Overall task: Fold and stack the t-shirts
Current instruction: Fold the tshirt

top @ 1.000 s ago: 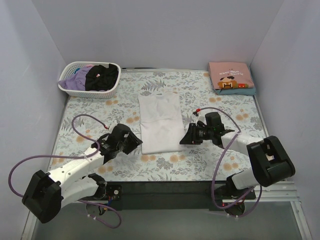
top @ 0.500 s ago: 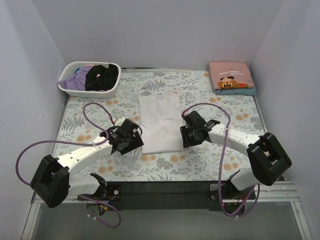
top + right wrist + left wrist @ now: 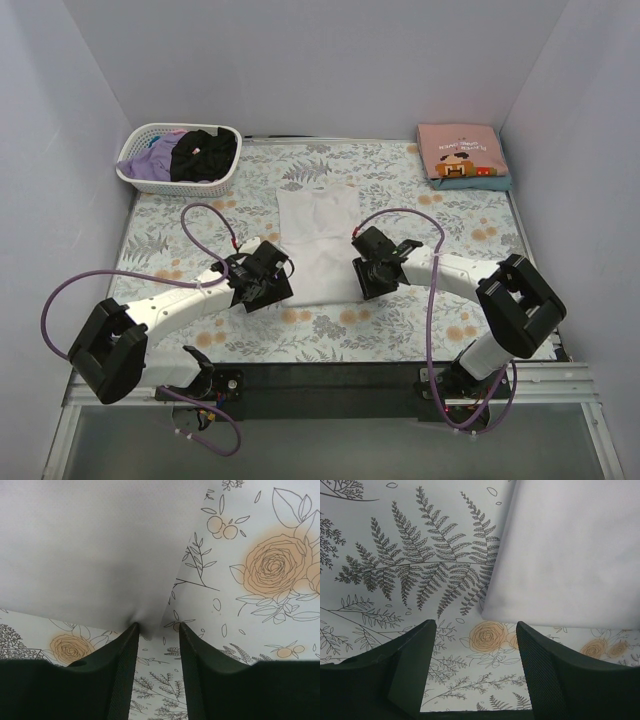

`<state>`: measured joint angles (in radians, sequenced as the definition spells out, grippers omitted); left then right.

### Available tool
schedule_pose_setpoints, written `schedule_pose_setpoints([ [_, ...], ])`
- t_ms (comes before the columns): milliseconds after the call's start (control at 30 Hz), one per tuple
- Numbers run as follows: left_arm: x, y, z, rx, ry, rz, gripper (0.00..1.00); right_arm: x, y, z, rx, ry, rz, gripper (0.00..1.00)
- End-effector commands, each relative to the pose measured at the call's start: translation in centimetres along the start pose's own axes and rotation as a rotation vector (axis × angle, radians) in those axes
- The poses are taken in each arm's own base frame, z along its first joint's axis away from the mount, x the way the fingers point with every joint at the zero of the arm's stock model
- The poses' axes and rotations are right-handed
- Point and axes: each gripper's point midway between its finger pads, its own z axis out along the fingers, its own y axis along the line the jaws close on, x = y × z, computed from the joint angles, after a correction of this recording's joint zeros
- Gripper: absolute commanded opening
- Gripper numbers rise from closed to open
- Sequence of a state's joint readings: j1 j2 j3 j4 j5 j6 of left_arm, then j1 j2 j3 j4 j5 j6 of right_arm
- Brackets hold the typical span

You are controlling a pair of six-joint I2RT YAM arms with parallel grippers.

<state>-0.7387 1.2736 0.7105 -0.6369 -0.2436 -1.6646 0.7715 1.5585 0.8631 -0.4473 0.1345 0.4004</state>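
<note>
Floral table cloth (image 3: 180, 215) fills the overhead frame, and on it the white t-shirt (image 3: 318, 245) lies flat at the centre as a narrow rectangle, sleeves apparently tucked in, long side running up the picture. That shape suggests you are at the step of folding it end over end.

At upper left the basket (image 3: 130, 172) holds a black shirt (image 3: 205, 152) and a lavender shirt (image 3: 152, 160), unfolded. At upper right a pink shirt (image 3: 462, 150) sits folded, likely the start of the stack.

Your two arms meet the white t-shirt at its lower edge, one at each corner, so both corners can lift together. The left gripper (image 3: 474, 630) is spread wide, with the lower left corner just ahead of its fingers and not between them. The right gripper (image 3: 159, 630) is narrowed but parted, the lower right corner puckered against one finger (image 3: 127, 645); nothing is pinched yet.
</note>
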Motion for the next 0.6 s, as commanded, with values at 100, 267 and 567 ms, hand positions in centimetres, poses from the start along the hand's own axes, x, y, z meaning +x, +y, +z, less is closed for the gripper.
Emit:
schedule_pose_setpoints([
  [100,-1.2,-0.9,-0.9,0.01,-0.04,0.009,0.64,3.1,-0.9,1.5,0.065,0.108,0.001,0.39],
  [267,-0.9,-0.8,-0.8,0.002,-0.029,0.022,0.64,5.1,-1.7,1.7,0.087,0.158,-0.005,0.2],
  [567,-0.1,-2.1,0.1,0.002,0.025,0.066,0.64,6.1,-2.1,1.9,0.092,0.178,-0.023,0.01],
])
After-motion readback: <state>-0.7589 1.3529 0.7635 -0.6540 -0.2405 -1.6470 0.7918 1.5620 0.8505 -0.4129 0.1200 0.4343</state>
